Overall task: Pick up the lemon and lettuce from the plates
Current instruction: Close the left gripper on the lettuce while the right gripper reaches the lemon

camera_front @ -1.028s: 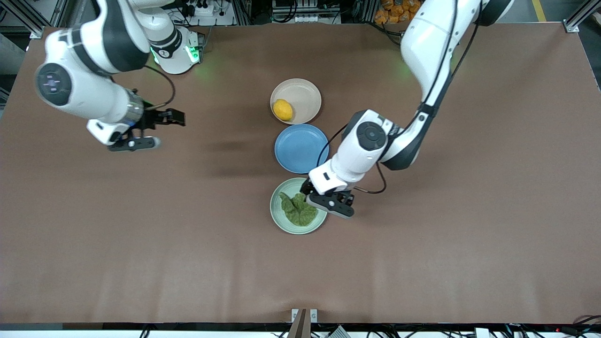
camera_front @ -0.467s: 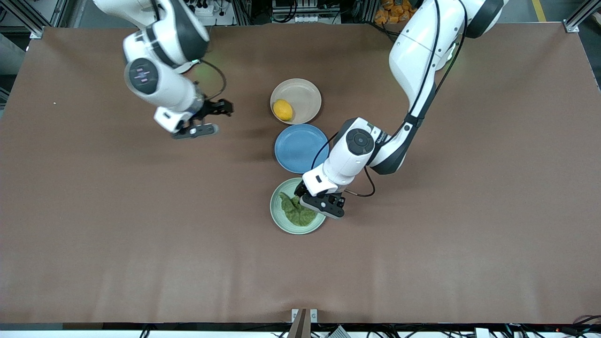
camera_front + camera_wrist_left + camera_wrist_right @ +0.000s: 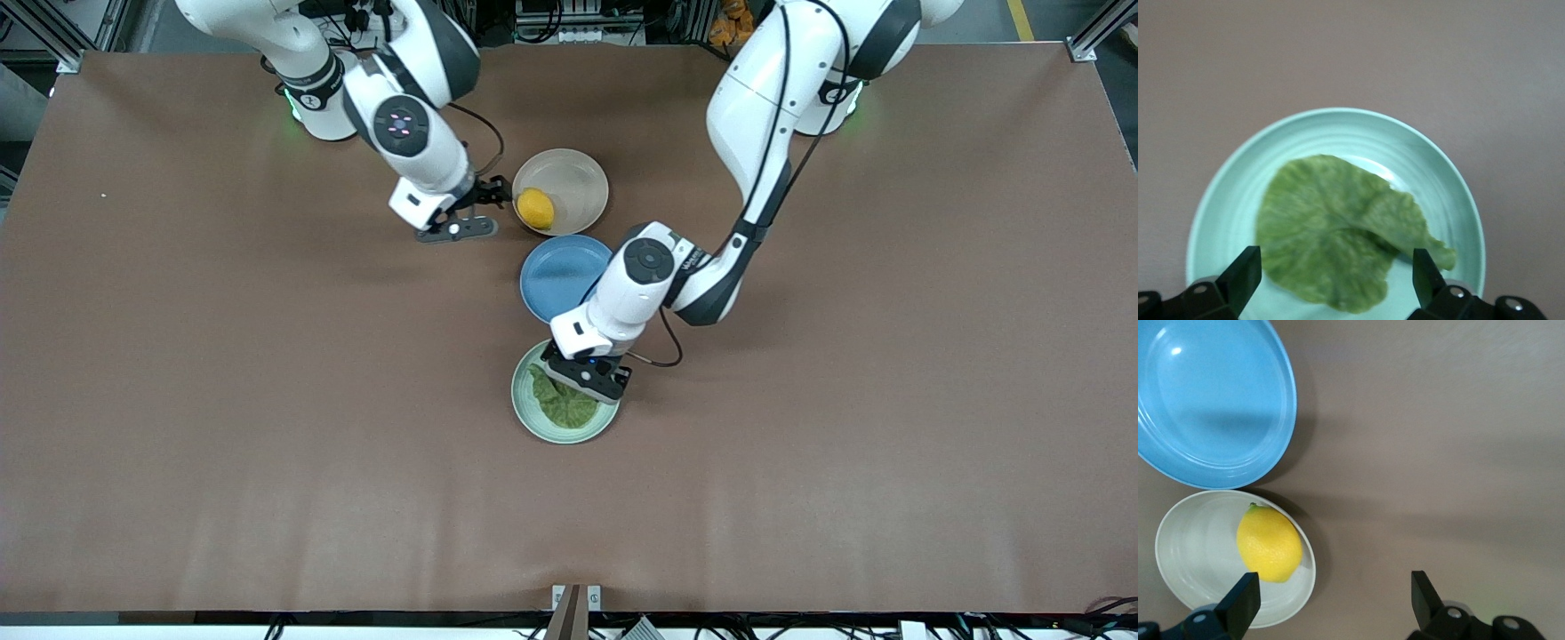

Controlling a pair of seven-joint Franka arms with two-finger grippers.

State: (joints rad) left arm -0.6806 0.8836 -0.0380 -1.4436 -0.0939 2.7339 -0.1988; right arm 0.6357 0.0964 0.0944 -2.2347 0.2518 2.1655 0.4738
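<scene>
Hovering over the green plate (image 3: pixel 524 416), the left gripper (image 3: pixel 1331 283) has its fingers spread wide above the lettuce (image 3: pixel 564 405), which lies flat on that plate — the plate nearest the front camera. The right gripper (image 3: pixel 1331 603), fingers also wide apart, hangs over the table just beside the beige plate (image 3: pixel 582 182) — apparently not yet over the lemon (image 3: pixel 535 208), which sits at that plate's edge. A blue plate (image 3: pixel 556 284) lies between the two.
</scene>
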